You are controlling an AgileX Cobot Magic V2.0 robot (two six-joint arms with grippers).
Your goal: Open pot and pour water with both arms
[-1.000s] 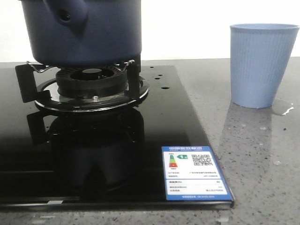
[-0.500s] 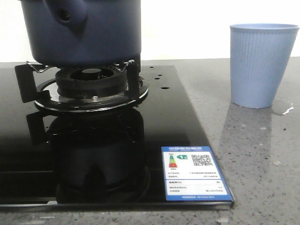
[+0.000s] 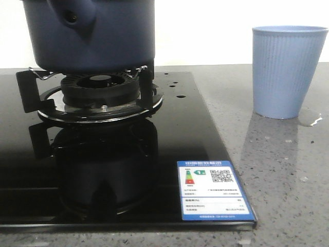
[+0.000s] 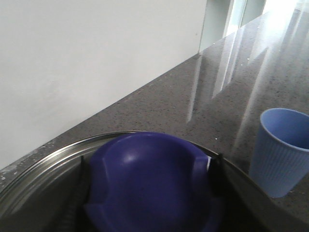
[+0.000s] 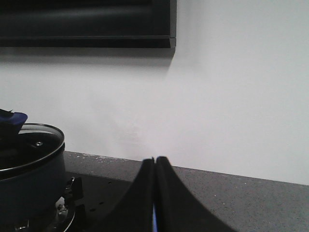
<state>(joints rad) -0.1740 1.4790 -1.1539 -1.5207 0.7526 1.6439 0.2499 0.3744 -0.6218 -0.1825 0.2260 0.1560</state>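
Observation:
The dark navy pot (image 3: 92, 36) stands on the gas burner (image 3: 100, 95), its stubby side handle (image 3: 72, 14) facing the front camera. In the left wrist view its glass lid (image 4: 43, 174) with a steel rim lies on it. My left gripper (image 4: 147, 169) is shut on the lid's blue knob (image 4: 152, 188), with one dark finger (image 4: 216, 171) on each side. My right gripper (image 5: 155, 159) is shut on nothing, in the air to the right of the pot (image 5: 29, 188). Water shows as a small puddle (image 3: 310, 119) beside the cup. Neither gripper shows in the front view.
A light-blue ribbed cup (image 3: 288, 72) stands upright on the grey counter (image 3: 277, 170), right of the black glass hob (image 3: 169, 134). Droplets (image 3: 181, 96) dot the hob. A white wall (image 5: 231, 96) runs behind, with a dark hood (image 5: 87, 24) above.
Pot and cup have not moved. Only the dark reflection in the hob glass has shifted slightly.

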